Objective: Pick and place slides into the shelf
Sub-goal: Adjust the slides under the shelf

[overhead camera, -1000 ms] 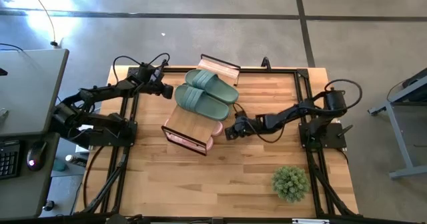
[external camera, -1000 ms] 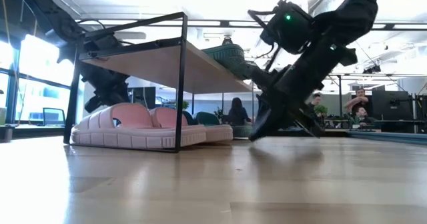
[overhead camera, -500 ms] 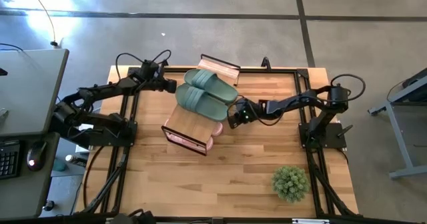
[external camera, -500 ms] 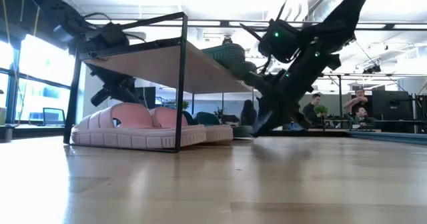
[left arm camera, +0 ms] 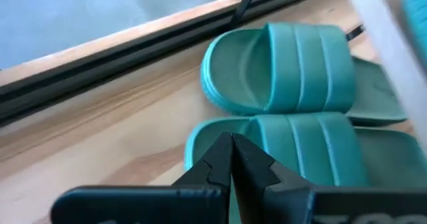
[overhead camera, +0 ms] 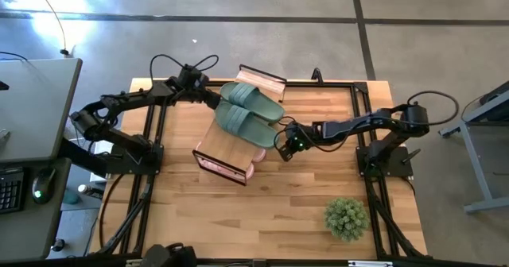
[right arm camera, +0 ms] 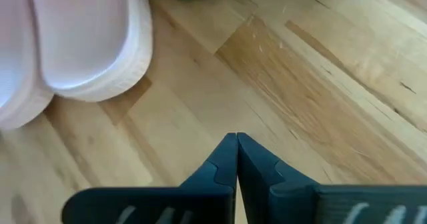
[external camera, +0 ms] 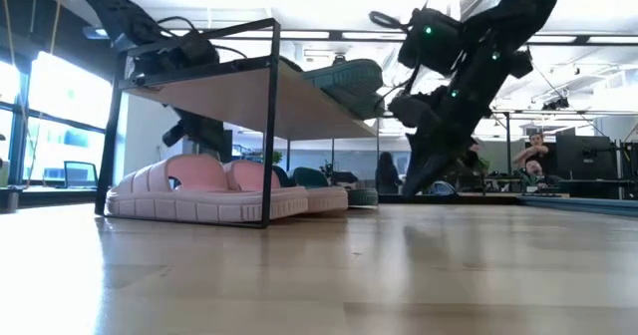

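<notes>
Two sage green slides (overhead camera: 248,112) lie side by side, soles down, on the shelf's (overhead camera: 225,145) plank top, at its far end. A pale pink pair (external camera: 204,190) sits on the table under the shelf. My left gripper (left arm camera: 232,149) is shut, its tips right at the toe end of the nearer green slide (left arm camera: 300,151). My right gripper (right arm camera: 235,144) is also shut. It hangs over bare table beside the shelf's right side, near the pink slide's end (right arm camera: 93,44), holding nothing. My left gripper comes slanting down from the table's left, with its shut fingertips at the toe-end rim (left arm camera: 200,141) of the nearer green slide. Whether they touch it I cannot tell.
A small green potted plant (overhead camera: 346,217) stands near the front right corner. The shelf's far end lies at the table's far edge. Black rails (overhead camera: 362,112) run along the table's sides. Bare tabletop (overhead camera: 278,203) lies in front of the shelf.
My left gripper has moved toward the table's right and up, from beside the shelf's far left corner to the green slides' toe ends. My right gripper has risen off the table, rolled about its axis and shifted slightly right. Both have stayed shut.
</notes>
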